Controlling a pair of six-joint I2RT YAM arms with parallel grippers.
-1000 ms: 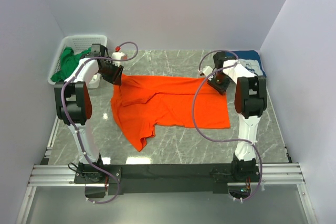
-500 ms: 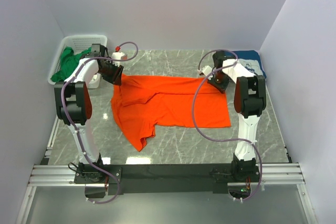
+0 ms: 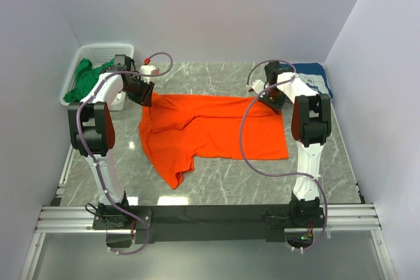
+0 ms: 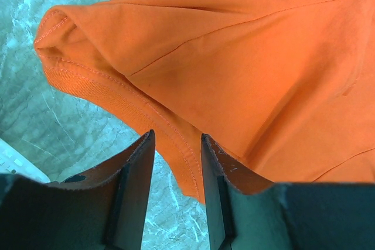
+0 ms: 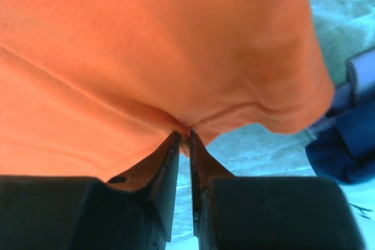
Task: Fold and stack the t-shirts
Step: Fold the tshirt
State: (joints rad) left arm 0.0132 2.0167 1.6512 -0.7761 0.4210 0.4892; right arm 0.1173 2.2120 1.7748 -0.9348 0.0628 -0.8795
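The orange t-shirt [image 3: 213,129] lies spread on the marble table, partly folded, one sleeve trailing toward the front. My left gripper [image 3: 143,95] is at its far left corner with jaws open; the hem [image 4: 176,144] lies below the fingers [image 4: 137,174], not pinched. My right gripper [image 3: 272,100] is at the far right corner, shut on a pinch of the orange hem [image 5: 185,132]. The navy t-shirt [image 3: 314,77] lies folded at the far right and shows in the right wrist view [image 5: 345,144]. The green t-shirt [image 3: 86,77] is bunched in the basket.
A white lattice basket [image 3: 105,52] stands at the far left corner against the wall. White walls close in the table on three sides. The arm bases sit on a rail at the near edge.
My right gripper has moved slightly toward the back with the shirt's corner. The left arm has not moved.
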